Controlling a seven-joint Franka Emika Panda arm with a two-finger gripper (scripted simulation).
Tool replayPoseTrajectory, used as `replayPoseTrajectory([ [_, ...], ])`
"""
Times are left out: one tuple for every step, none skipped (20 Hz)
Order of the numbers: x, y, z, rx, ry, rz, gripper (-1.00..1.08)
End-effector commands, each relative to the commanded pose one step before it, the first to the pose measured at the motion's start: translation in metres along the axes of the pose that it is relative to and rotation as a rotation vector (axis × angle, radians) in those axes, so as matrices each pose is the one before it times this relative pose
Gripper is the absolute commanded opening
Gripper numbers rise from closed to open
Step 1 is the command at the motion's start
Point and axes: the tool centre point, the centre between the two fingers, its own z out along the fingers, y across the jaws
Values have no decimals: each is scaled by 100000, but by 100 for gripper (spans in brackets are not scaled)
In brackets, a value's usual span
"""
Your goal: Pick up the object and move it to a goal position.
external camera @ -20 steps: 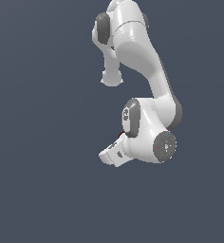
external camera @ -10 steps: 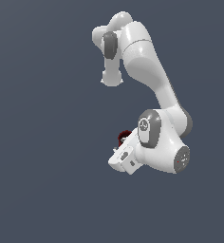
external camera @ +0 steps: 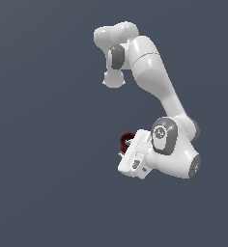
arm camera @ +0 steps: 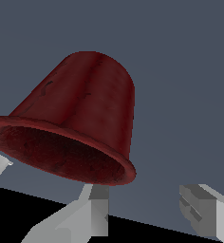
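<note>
Flat grey-blue backdrop fills both views. We count one dark red cup (external camera: 126, 140), sitting just left of our one white gripper (external camera: 127, 150) in the exterior view. Two grey fingers (arm camera: 97, 209) stand apart in the wrist view, the cup (arm camera: 80, 118) before them, not clamped.

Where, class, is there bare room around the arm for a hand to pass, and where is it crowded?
In the exterior view, plain grey fills everything toward that view's left of the arm, and the strip below the gripper. It is crowded only at the gripper, where the dark red cup sits close against the fingers.
</note>
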Motion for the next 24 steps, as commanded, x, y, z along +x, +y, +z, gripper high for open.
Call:
replayPoseTrajectory([
  [285,-136,47,-1071,-2778,-3466,28],
  [114,-49,20,-388,-973,-1231,28],
  [108,-46,19,-371,-928,-1175,28],
  [104,-43,19,-356,-889,-1127,28],
  [100,-41,18,-344,-854,-1084,28],
  [96,-39,18,-332,-819,-1043,28],
  [91,-37,18,-323,-791,-1010,28],
  [94,-37,19,-328,-796,-1019,28],
  [93,-37,20,-333,-800,-1028,28],
  [94,-37,21,-338,-804,-1037,28],
  [94,-37,23,-343,-806,-1043,28],
  [95,-37,24,-347,-807,-1048,28],
  [94,-38,25,-351,-806,-1050,28],
  [95,-39,27,-355,-803,-1050,28],
  [93,-39,28,-352,-783,-1030,28],
  [84,-37,27,-321,-702,-927,28],
  [72,-33,24,-277,-597,-791,28],
  [58,-29,21,-229,-485,-646,28],
  [48,-24,17,-186,-388,-518,28],
  [39,-20,13,-148,-305,-408,28],
  [28,-16,11,-112,-227,-305,28],
  [18,-11,9,-78,-158,-213,28],
  [13,-7,4,-48,-97,-130,28],
  [-30,0,13,0,0,0,28],
])
